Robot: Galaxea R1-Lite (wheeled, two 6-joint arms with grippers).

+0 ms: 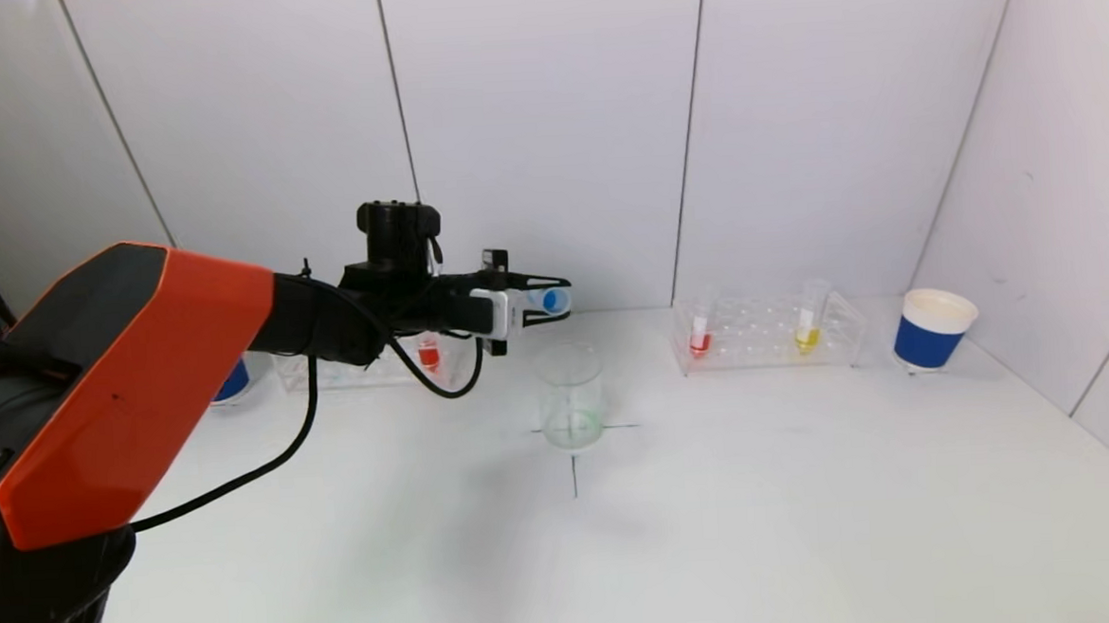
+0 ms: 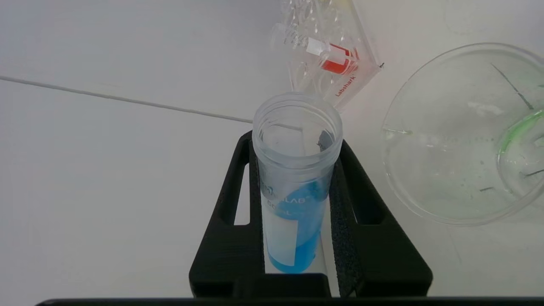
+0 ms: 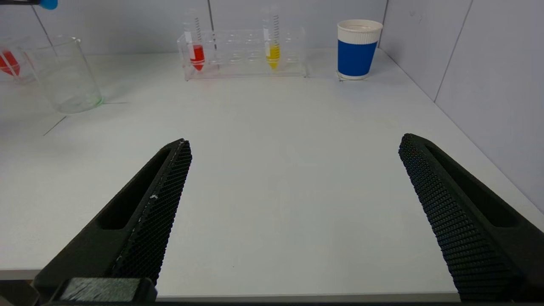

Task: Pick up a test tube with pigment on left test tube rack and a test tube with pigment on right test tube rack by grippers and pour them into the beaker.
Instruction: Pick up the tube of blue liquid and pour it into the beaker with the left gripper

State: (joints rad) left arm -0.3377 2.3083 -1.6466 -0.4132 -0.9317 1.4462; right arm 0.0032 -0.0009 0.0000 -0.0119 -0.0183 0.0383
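1. Test tube (image 2: 297, 178) clamped in the left pincer (image 2: 297, 170): clear plastic, smooth, with a matt white label strip.
2. Left pincer fingers (image 2: 365, 229): black matt plastic; inner pads rough and grainy.
3. Right pincer (image 3: 293, 204) fingers (image 3: 442, 204): black matt plastic, pads in a fine honeycomb texture.
4. Beaker (image 1: 570, 396) just below the left pincer: clear glass, glossy.
5. Test tube rack (image 1: 766, 333) beyond the right pincer: clear glossy plastic.
6. Cup (image 1: 931, 329) beside that rack: matt paper.
7. Table (image 1: 764, 509): white, smooth, faint sheen.

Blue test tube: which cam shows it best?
Left wrist view: blue test tube stands mid-frame, clamped in the left gripper, mouth and liquid visible. Head view shows it small, end-on. Right wrist catches only a blue tip.
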